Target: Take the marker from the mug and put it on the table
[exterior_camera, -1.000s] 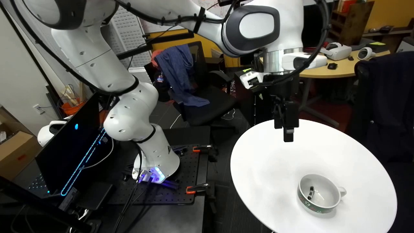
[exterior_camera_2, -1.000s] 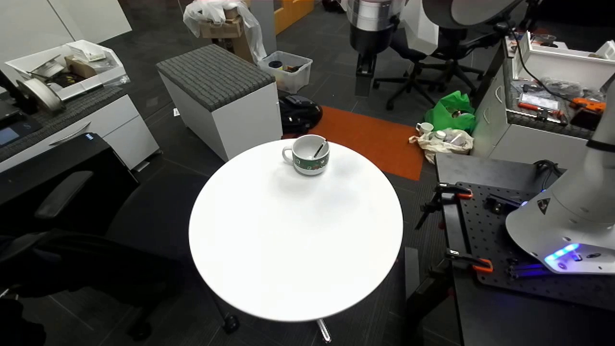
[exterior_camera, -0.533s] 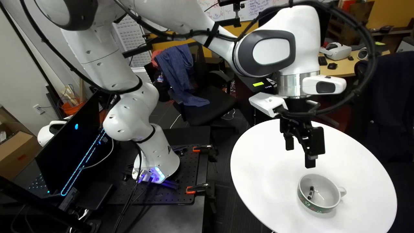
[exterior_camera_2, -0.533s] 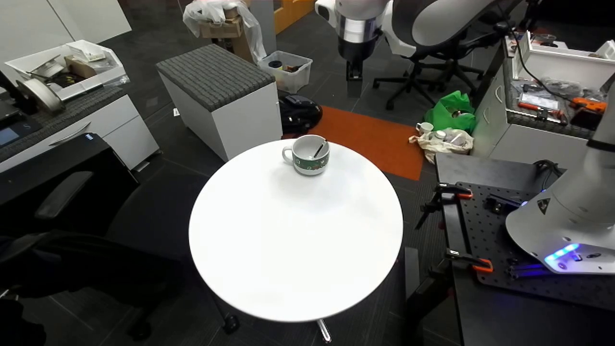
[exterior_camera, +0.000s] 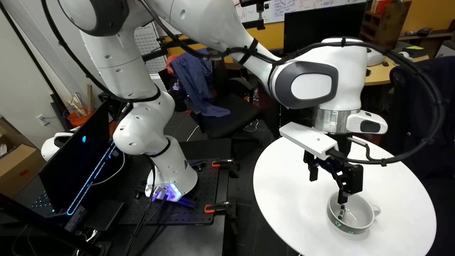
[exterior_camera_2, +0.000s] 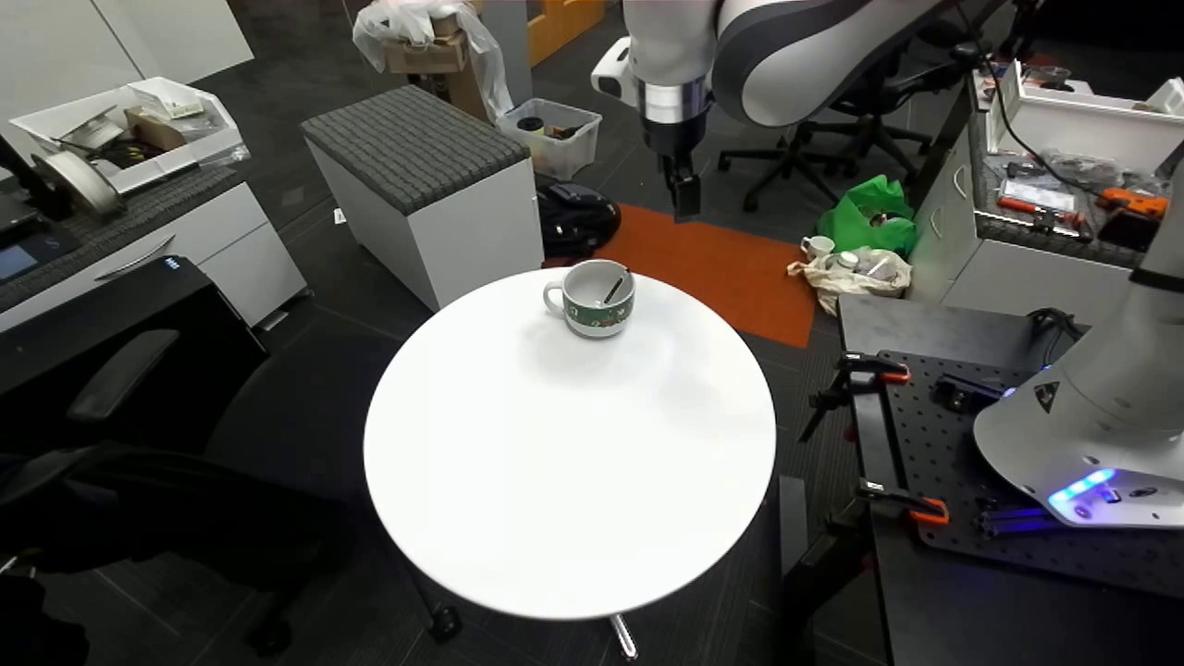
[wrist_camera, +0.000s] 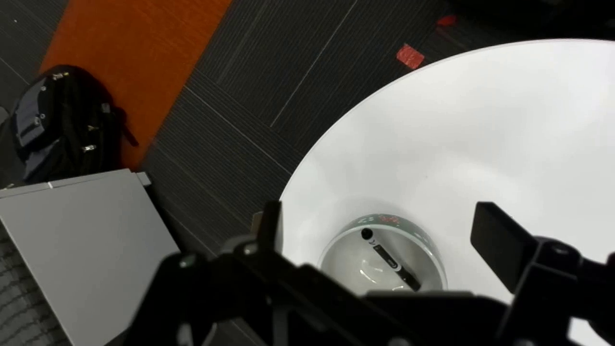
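Observation:
The mug (exterior_camera: 347, 226) is whitish with a green patterned band and stands upright on the round white table (exterior_camera: 291, 185). It also shows near the table's edge in an exterior view (exterior_camera_2: 597, 317). The marker (exterior_camera: 342, 212) is slim, black and white, and leans inside the mug; it also shows there in an exterior view (exterior_camera_2: 614, 289). My gripper (exterior_camera: 328, 186) is open and empty above the mug; it also shows in an exterior view (exterior_camera_2: 683, 196). In the wrist view the marker (wrist_camera: 391, 262) lies between the parted fingers (wrist_camera: 379, 211), further away; the gripper body hides the mug's lower part.
A white cabinet with a grey top (exterior_camera_2: 421, 148) and a black backpack (exterior_camera_2: 575, 220) stand on the floor beyond the table's mug side. A dark chair (exterior_camera_2: 139, 370) is beside the table. The robot's base stands on a black desk (exterior_camera: 199, 227) with clamps.
My gripper has come down and moved over the table to the mug. It has turned, so both parted fingers now show. The mug and marker have not moved.

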### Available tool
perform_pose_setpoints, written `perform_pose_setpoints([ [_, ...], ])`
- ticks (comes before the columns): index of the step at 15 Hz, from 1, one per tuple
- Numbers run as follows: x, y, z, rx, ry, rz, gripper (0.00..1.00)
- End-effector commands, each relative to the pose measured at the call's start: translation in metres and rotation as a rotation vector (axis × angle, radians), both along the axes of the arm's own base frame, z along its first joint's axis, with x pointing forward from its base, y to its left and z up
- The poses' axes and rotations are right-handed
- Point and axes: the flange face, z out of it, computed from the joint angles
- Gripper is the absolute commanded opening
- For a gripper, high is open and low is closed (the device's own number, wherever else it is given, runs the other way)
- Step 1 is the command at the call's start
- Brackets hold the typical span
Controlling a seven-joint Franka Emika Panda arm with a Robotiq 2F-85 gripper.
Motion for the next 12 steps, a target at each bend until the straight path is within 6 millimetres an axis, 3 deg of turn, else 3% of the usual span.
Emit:
perform_pose_setpoints([
  [1,0.012,-0.003,-0.012,0.043,0.017,0.067,1.0],
  [7,0.028,-0.01,-0.037,0.037,0.055,0.034,1.0],
  [8,0.017,-0.004,-0.033,0.037,0.054,0.056,1.0],
  [12,0.024,-0.007,-0.042,0.035,0.065,0.052,1.0],
])
